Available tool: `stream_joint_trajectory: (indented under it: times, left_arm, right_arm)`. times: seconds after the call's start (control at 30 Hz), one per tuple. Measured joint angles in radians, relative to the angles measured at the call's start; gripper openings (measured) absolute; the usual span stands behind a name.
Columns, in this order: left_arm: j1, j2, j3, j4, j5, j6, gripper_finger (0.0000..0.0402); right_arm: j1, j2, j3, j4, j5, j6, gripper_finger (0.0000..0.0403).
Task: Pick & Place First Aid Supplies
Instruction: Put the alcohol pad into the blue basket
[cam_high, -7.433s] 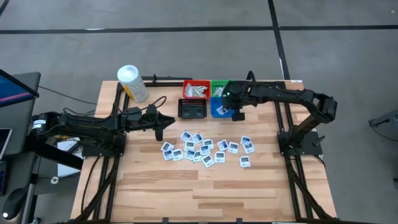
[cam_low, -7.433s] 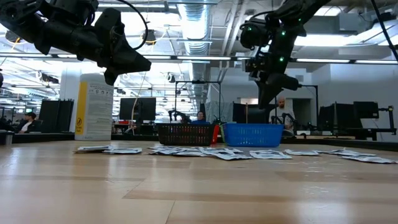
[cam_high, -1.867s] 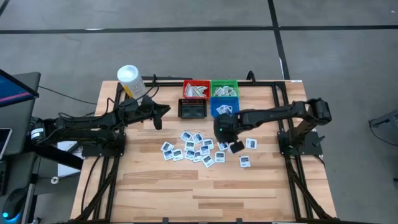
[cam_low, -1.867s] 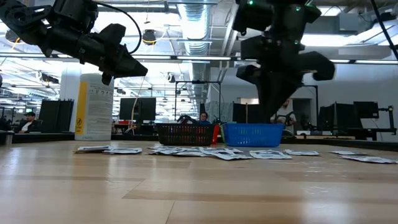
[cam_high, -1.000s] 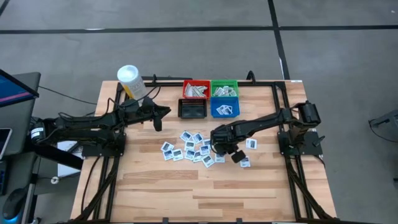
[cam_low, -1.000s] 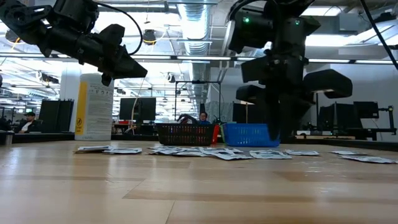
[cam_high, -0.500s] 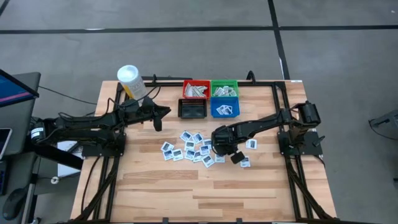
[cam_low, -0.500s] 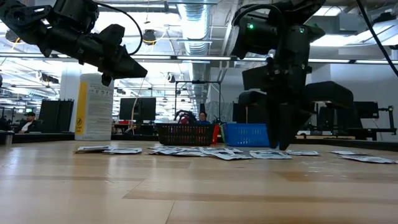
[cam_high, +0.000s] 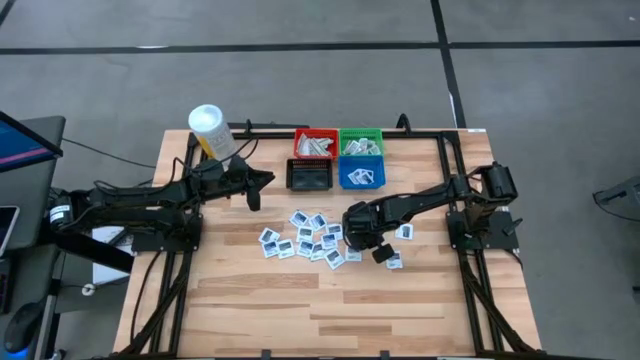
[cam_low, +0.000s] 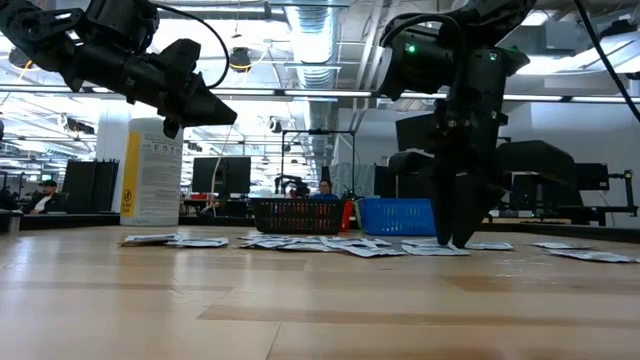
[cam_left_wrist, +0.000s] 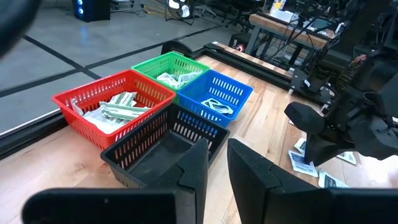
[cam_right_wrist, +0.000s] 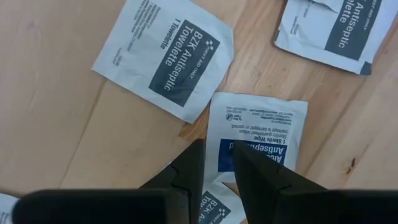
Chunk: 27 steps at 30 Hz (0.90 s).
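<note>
Landmark: black bin (cam_high: 309, 176), front-left of the four small bins.

Right gripper (cam_right_wrist: 216, 163) is down at the tabletop among the loose packets (cam_high: 313, 236), which lie spread on the wood in front of the black bin, toward the table's near edge. Its fingers (cam_right_wrist: 189, 163) stand narrowly parted over the edge of one square white packet with blue print (cam_right_wrist: 258, 138); the tips look to meet the packet, but whether it is pinched cannot be told. In the low view the tips reach table level and the arm hides the packets behind it. In the high view the gripper body covers that packet.

Left gripper (cam_high: 256, 185) hovers above the table just left of the black bin, fingers (cam_left_wrist: 194, 165) nearly closed, a slim gap between them, nothing held.

Red bin (cam_high: 314, 145) and green bin (cam_high: 360, 143), behind the black one, hold pale strips; blue bin (cam_high: 361, 174) beside it holds white packets. Black bin is empty.

White tub (cam_high: 212, 133) stands farther left, its base partly hidden by the left arm.
</note>
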Motion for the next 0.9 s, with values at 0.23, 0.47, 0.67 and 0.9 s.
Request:
stream_joint_trajectory:
  times: [0.23, 0.47, 0.67, 0.9]
  left_arm:
    - [0.000, 0.000, 0.000, 0.000, 0.000, 0.000, 0.0063]
    - [0.000, 0.000, 0.000, 0.000, 0.000, 0.000, 0.0063]
    - [0.000, 0.000, 0.000, 0.000, 0.000, 0.000, 0.0063]
    - [0.000, 0.000, 0.000, 0.000, 0.000, 0.000, 0.0063]
  right_arm:
    - [0.000, 0.001, -0.002, 0.002, -0.003, 0.000, 0.0042]
    - [0.000, 0.002, -0.001, -0.001, -0.001, 0.035, 0.0004]
    - [0.000, 0.000, 0.055, -0.052, 0.050, 0.045, 0.0001]
    - [-0.003, -0.002, 0.123, -0.129, 0.067, 0.044, 0.0000]
